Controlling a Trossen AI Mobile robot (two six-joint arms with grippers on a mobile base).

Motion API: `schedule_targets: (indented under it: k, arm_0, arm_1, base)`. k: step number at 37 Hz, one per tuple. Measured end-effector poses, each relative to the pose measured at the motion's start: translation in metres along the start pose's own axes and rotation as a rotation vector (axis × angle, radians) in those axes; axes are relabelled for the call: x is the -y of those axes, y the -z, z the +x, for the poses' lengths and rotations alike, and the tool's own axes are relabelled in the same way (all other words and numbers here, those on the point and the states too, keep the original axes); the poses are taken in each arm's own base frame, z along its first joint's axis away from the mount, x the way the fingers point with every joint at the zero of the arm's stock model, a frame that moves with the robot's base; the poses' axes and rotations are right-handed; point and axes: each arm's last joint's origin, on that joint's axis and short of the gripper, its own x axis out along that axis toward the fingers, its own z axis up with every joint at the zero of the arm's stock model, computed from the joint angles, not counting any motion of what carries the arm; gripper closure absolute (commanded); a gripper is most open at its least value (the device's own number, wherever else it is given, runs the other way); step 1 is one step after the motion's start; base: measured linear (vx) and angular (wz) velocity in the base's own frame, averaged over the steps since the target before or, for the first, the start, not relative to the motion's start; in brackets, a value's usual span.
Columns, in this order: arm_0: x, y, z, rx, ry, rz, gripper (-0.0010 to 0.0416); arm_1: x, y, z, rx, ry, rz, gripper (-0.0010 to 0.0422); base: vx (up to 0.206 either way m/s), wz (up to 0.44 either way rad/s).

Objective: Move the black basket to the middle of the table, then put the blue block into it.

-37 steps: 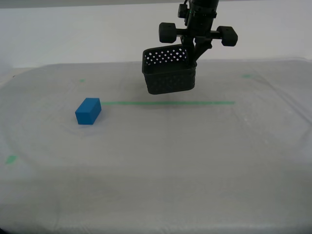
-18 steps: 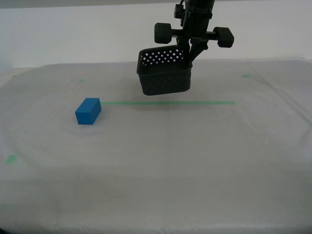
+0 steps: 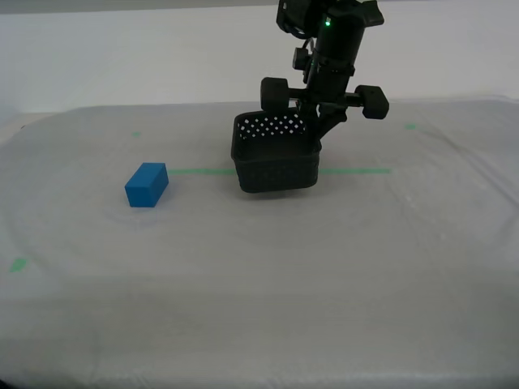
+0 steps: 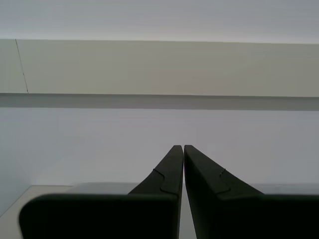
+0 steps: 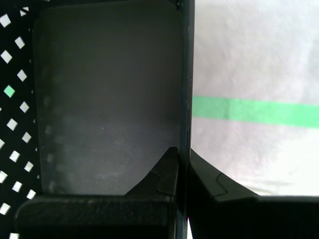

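The black basket (image 3: 276,162) sits low at the table's (image 3: 324,275) middle, over the green tape line (image 3: 357,171); I cannot tell whether it touches the cloth. My first gripper (image 3: 315,136) is shut on the basket's wall on the exterior view's right side. In the first wrist view the wall stands pinched in my first gripper (image 5: 183,155), with the empty basket floor (image 5: 109,99) beside it. The blue block (image 3: 147,185) lies on the cloth, apart, toward the exterior view's left. My second gripper (image 4: 183,149) is shut and empty, facing a pale wall.
Small green tape marks lie at the back (image 3: 412,126) and near the front of the exterior view's left side (image 3: 18,264). The tape line shows in the first wrist view (image 5: 254,110). A white wall (image 3: 122,57) stands behind the table.
The first arm has come down with the basket, from well above the cloth to low over the tape line. The blue block has not moved.
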Motion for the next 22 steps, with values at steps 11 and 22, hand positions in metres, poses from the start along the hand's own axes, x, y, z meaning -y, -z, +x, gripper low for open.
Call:
schedule_targets:
  k: [11,22]
  arm_0:
    - [0.004,0.006,0.010,0.011,-0.006,-0.002,0.0407]
    - [0.012,0.020,0.029,0.032,-0.018,-0.001,0.0406]
  arm_1:
    - [0.000,0.000,0.000,0.000,0.000,0.000,0.0412]
    - [0.000,0.000,0.000,0.000,0.000,0.000,0.0412]
  base:
    - [0.000,0.000]
    - [0.000,0.000]
